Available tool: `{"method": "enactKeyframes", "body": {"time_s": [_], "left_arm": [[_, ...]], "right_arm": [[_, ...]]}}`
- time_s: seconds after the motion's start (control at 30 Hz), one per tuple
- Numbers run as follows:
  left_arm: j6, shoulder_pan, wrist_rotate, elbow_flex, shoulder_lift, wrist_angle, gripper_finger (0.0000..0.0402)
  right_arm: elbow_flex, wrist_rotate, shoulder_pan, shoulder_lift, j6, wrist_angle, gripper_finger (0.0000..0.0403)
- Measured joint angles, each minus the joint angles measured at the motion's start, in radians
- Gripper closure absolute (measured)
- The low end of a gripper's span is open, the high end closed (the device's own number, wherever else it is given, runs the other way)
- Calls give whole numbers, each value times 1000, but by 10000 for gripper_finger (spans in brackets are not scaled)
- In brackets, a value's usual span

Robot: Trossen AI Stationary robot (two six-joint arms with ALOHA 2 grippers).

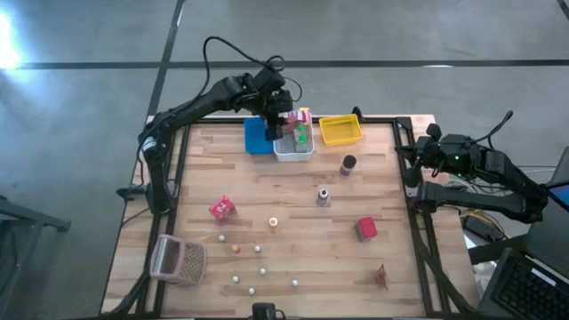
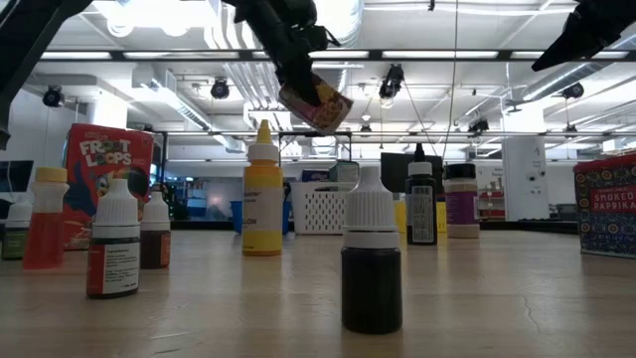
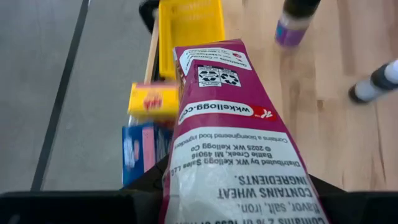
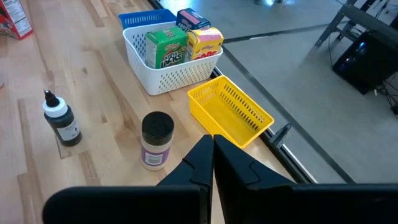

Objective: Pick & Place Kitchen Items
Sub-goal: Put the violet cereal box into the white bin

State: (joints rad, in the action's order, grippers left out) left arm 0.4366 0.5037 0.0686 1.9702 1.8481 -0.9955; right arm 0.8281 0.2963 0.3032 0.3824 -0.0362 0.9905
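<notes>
Three bins (image 1: 340,131) line the table; left gripper (image 1: 286,123) holds one pink box (image 3: 239,140).

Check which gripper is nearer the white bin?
Left. The left gripper, holding a pink cereal box, hangs right over the white bin; the right gripper waits shut off the table's right edge.

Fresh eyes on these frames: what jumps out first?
The left hand holds a pink cereal box in the air over the white bin at the table's far edge. That bin already holds small boxes. The right hand waits shut off the table's right side.
</notes>
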Motion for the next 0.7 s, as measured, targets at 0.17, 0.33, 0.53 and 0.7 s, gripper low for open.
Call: {"method": "enactKeyframes", "body": {"time_s": [0.17, 0.33, 0.53, 0.7], "left_arm": [[42, 0, -104, -14, 1, -73, 261], [41, 12, -123, -15, 28, -78, 261], [66, 11, -121, -17, 102, -79, 261], [89, 17, -126, -10, 178, -88, 261]], "right_arm": [[0, 0, 0, 0, 0, 0, 394], [0, 0, 0, 0, 0, 0, 394], [0, 0, 0, 0, 2, 0, 394], [0, 0, 0, 0, 0, 0, 394]]}}
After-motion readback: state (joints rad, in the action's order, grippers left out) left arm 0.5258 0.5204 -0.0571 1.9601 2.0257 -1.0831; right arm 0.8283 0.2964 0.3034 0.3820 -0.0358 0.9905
